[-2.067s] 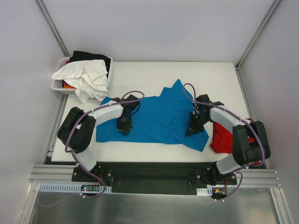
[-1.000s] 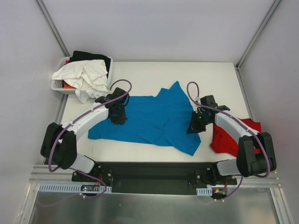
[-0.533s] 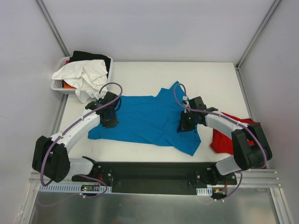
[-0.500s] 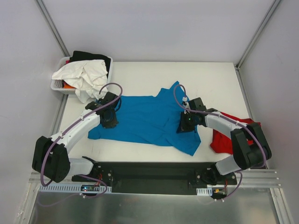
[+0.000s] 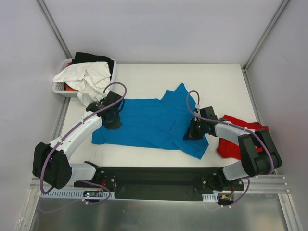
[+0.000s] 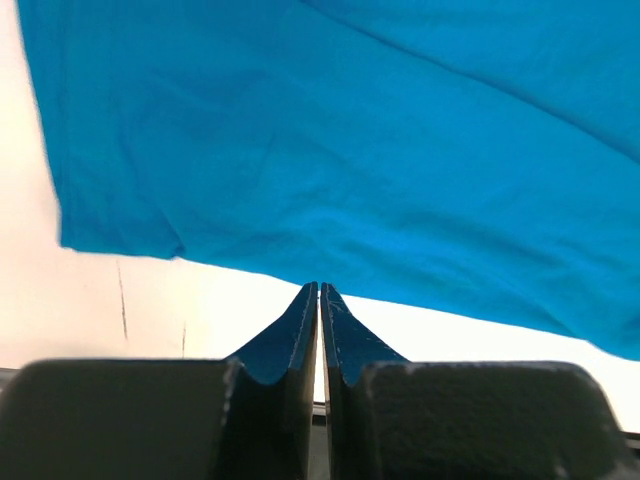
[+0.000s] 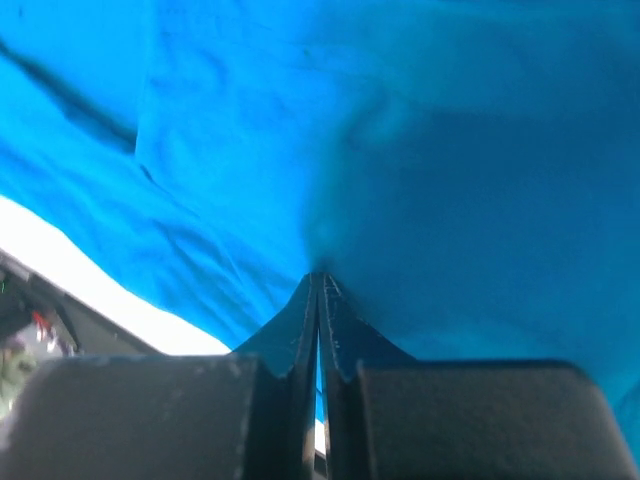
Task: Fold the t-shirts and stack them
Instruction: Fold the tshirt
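The turquoise t-shirt [image 5: 154, 122] lies spread across the middle of the table, its lower right corner hanging toward the front edge. The red t-shirt [image 5: 230, 147] is bunched at the right, partly under my right forearm. My left gripper [image 5: 113, 120] is shut above the turquoise shirt's left part. In its wrist view the tips [image 6: 319, 287] line up with the shirt's edge [image 6: 330, 170] and nothing shows between them. My right gripper [image 5: 192, 132] is shut, its tips [image 7: 318, 276] touching the turquoise fabric [image 7: 420, 150], which dimples there.
A white basket [image 5: 58, 88] stands at the table's back left corner with a white cloth [image 5: 89, 77] spilling over its rim and a black cloth [image 5: 94, 58] behind it. Grey walls enclose the table on three sides.
My left gripper has slid a little to the left over the shirt. My right gripper has moved left and slightly nearer. The turquoise shirt has hardly shifted in the last second.
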### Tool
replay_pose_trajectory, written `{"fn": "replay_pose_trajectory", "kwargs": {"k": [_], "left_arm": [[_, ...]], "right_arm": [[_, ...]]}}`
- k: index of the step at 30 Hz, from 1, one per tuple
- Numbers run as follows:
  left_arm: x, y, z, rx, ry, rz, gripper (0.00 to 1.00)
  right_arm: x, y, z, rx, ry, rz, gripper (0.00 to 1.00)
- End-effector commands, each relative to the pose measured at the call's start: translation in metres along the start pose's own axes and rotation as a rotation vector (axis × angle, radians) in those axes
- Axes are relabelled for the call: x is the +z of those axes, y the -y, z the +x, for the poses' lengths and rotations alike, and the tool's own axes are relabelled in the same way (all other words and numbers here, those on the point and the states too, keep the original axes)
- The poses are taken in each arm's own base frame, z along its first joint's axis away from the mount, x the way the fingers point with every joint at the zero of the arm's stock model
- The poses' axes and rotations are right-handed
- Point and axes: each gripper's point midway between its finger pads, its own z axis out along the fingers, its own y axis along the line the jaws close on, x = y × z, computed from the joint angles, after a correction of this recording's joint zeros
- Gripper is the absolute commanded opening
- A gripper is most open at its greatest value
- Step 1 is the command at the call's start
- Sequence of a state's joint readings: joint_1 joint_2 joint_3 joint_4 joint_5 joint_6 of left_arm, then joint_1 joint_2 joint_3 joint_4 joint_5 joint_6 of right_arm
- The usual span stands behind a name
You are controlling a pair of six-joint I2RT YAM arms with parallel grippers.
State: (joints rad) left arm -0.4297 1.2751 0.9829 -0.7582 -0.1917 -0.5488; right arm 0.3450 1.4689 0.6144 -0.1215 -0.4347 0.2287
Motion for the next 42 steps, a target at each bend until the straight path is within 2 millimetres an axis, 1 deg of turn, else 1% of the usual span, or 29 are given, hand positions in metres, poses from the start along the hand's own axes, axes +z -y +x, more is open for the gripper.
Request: {"fn": "replay_pose_trajectory", "kwargs": {"k": [1, 4, 5, 9, 14, 19, 22, 23, 26, 27, 31, 34, 35, 36, 39, 41, 42], "left_arm": [[-0.003, -0.008, 0.003, 0.029, -0.018, -0.015, 0.04], [-0.002, -0.009, 0.004, 0.022, -0.018, -0.018, 0.05], [-0.001, -0.010, 0.005, 0.021, -0.020, -0.019, 0.05], [0.003, -0.012, 0.005, 0.019, -0.020, -0.024, 0.05], [0.010, -0.012, 0.006, 0.015, -0.030, -0.025, 0.05], [0.016, -0.011, 0.006, 0.012, -0.042, -0.026, 0.06], [0.021, -0.014, 0.007, 0.008, -0.057, -0.047, 0.06], [0.024, -0.017, 0.009, 0.005, -0.068, -0.062, 0.06], [0.037, -0.027, 0.027, -0.005, -0.143, -0.117, 0.05], [0.042, -0.033, 0.038, -0.003, -0.172, -0.137, 0.05], [0.051, -0.046, 0.067, 0.003, -0.252, -0.182, 0.05], [0.049, -0.043, 0.071, -0.015, -0.288, -0.167, 0.06], [0.043, -0.046, 0.077, -0.031, -0.339, -0.184, 0.06], [0.038, -0.041, 0.069, -0.042, -0.341, -0.178, 0.06], [0.033, -0.043, 0.062, -0.044, -0.323, -0.191, 0.05], [0.034, -0.046, 0.063, -0.043, -0.333, -0.211, 0.05], [0.036, -0.048, 0.067, -0.040, -0.352, -0.223, 0.05]], "right_arm": [[-0.012, 0.040, -0.001, 0.063, 0.039, 0.192, 0.01], [-0.025, 0.043, -0.003, 0.083, 0.055, 0.248, 0.01], [-0.031, 0.042, -0.007, 0.083, 0.080, 0.259, 0.01], [-0.040, 0.040, 0.001, 0.096, 0.067, 0.262, 0.01], [-0.048, 0.041, 0.023, 0.117, 0.042, 0.269, 0.01], [-0.056, 0.051, 0.047, 0.147, 0.021, 0.300, 0.01], [-0.059, 0.055, 0.057, 0.159, 0.002, 0.318, 0.01], [-0.061, 0.056, 0.058, 0.159, 0.006, 0.320, 0.01], [-0.064, 0.056, 0.060, 0.156, 0.007, 0.326, 0.01], [-0.064, 0.057, 0.061, 0.157, 0.005, 0.328, 0.01], [-0.067, 0.055, 0.063, 0.156, 0.008, 0.321, 0.01], [-0.072, 0.052, 0.064, 0.151, 0.017, 0.313, 0.01], [-0.074, 0.051, 0.063, 0.152, 0.021, 0.308, 0.01], [-0.076, 0.049, 0.062, 0.148, 0.028, 0.303, 0.01], [-0.082, 0.046, 0.061, 0.148, 0.050, 0.295, 0.01], [-0.084, 0.044, 0.061, 0.145, 0.054, 0.291, 0.00], [-0.084, 0.044, 0.061, 0.144, 0.056, 0.292, 0.01]]}}
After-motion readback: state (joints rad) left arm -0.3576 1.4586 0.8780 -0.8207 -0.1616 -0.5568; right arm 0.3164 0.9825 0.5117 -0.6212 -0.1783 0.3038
